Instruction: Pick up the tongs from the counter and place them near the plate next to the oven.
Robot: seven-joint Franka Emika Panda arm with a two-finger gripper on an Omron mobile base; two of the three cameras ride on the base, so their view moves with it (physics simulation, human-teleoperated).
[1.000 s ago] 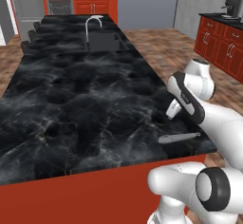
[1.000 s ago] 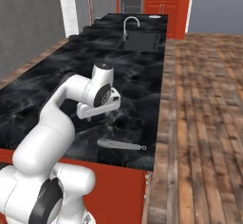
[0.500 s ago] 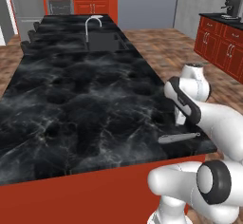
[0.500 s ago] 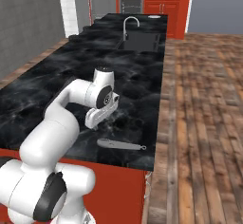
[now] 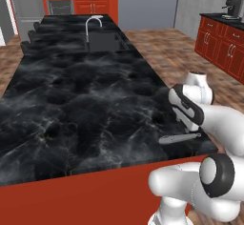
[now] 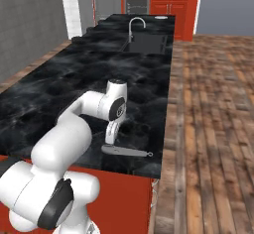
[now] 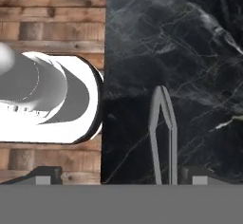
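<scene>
The grey metal tongs [image 5: 180,137] [image 6: 126,151] lie flat near the front right corner of the black marbled counter [image 5: 86,100] [image 6: 74,79], close to its edge. My gripper [image 5: 185,123] [image 6: 110,138] hangs just above them, pointing down, open and empty. In the hand view the tongs [image 7: 163,133] run up from the bottom with their gripping end farthest away, closer to the right finger of the gripper [image 7: 122,174] than to the left one. The plate [image 6: 160,17] is a small white disc at the counter's far end, near the oven [image 6: 134,5].
A sink [image 5: 102,40] [image 6: 146,42] with a curved faucet [image 5: 93,21] is set into the far half of the counter. Wooden floor [image 6: 213,104] drops away right of the counter edge. Red cabinets [image 5: 224,47] with a coffee machine [image 5: 232,7] line the right wall.
The hand has come down and a little forward toward the tongs, jaws staying open. The tongs have not moved.
</scene>
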